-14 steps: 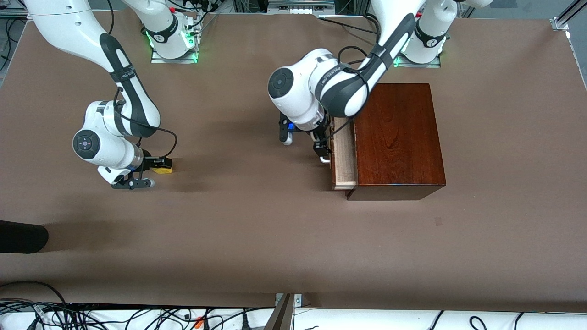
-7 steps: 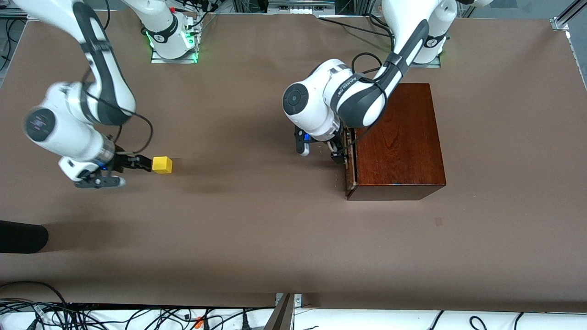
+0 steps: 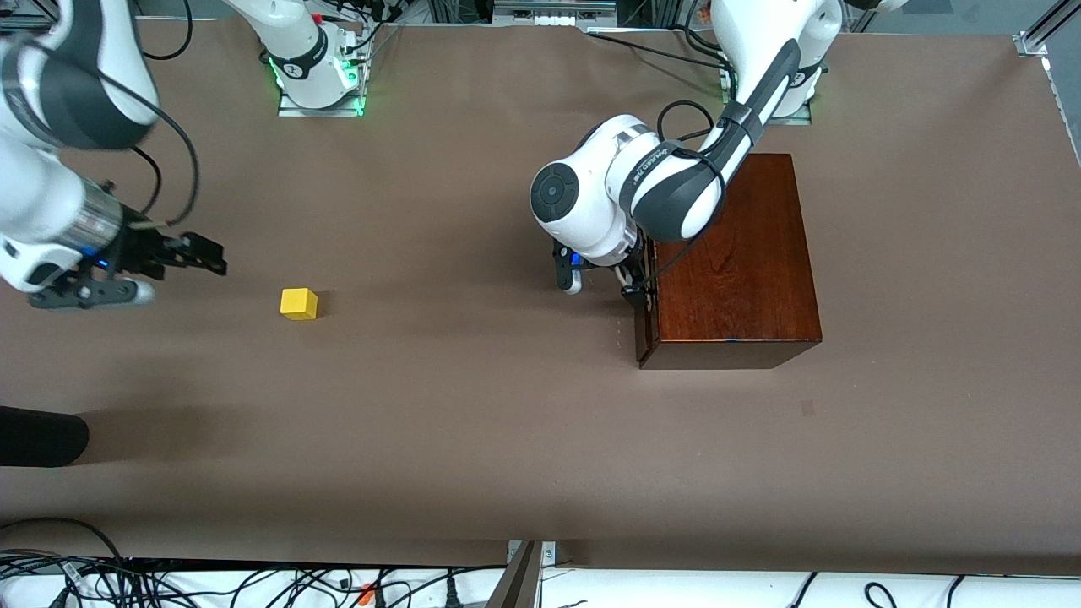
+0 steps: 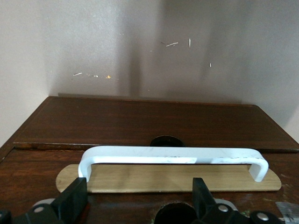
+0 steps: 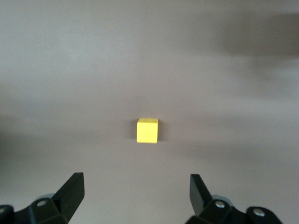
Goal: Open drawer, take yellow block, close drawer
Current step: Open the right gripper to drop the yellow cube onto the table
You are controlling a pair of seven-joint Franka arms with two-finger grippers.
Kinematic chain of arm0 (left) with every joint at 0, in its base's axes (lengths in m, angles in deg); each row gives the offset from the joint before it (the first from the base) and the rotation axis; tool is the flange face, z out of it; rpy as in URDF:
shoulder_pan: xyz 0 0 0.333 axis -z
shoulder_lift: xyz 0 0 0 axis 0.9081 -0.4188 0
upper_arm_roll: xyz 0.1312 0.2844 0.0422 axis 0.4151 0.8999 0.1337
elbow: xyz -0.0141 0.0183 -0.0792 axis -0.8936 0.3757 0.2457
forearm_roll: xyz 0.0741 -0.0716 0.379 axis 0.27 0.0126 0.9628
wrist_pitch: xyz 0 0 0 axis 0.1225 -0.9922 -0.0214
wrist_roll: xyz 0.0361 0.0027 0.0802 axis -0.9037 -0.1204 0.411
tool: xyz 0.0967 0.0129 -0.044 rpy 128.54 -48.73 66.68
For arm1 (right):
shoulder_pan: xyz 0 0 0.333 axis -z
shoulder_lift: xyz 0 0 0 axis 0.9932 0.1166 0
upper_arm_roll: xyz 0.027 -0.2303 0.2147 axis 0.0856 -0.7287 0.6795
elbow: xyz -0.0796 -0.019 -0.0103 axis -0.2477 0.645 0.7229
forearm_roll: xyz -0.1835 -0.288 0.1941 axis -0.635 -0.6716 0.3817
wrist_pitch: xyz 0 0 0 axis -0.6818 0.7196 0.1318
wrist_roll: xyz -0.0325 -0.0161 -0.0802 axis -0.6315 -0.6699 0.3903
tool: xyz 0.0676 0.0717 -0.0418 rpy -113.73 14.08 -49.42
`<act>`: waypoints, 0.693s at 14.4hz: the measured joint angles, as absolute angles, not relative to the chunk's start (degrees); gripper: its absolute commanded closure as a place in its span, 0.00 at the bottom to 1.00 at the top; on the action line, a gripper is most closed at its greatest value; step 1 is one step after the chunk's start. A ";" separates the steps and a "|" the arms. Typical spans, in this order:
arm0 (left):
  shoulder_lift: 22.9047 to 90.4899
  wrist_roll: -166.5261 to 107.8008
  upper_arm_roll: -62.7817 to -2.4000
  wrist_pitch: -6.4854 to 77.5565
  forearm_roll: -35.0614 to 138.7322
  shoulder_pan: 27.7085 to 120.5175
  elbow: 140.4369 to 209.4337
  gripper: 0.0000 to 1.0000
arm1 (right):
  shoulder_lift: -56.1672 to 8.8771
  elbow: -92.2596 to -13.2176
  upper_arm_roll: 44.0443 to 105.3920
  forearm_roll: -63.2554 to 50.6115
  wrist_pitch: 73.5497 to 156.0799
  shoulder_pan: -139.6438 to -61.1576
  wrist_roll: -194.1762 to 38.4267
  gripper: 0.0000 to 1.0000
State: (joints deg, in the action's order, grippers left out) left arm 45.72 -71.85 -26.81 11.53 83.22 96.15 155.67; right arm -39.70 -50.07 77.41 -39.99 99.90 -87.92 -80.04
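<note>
The yellow block (image 3: 299, 303) sits alone on the brown table, toward the right arm's end; it also shows in the right wrist view (image 5: 147, 130). My right gripper (image 3: 211, 256) is open and empty, off the block and above the table; its fingertips (image 5: 72, 189) frame bare table short of the block. The drawer (image 3: 643, 317) is shut flush in the dark reddish-brown wooden box (image 3: 730, 253). My left gripper (image 3: 635, 291) is open at the drawer front (image 4: 46, 163). Its fingers (image 4: 74, 200) stand apart just short of the white handle (image 4: 173, 155), holding nothing.
A dark rounded object (image 3: 38, 435) pokes in at the table edge at the right arm's end, nearer the camera than the block. Cables lie along the table's near edge (image 3: 253, 583).
The drawer slid from open to shut with my left gripper at its front. My right gripper rose away from the yellow block on the table.
</note>
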 measured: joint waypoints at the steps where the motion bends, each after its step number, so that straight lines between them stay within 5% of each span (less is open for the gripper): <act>1: 45.87 -70.76 -26.80 12.13 83.31 96.17 155.65 0.00 | -40.62 -48.95 77.41 -39.99 97.77 -87.92 -80.04 0.00; 10: 48.50 -36.69 -27.69 15.17 83.00 101.58 149.83 0.00 | -44.23 -47.04 77.68 -40.93 94.67 -87.96 -79.96 0.00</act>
State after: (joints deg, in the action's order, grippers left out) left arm 48.50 -36.69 -27.69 15.17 83.00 101.58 149.83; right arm -44.23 -47.04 77.68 -40.93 94.67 -87.96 -79.96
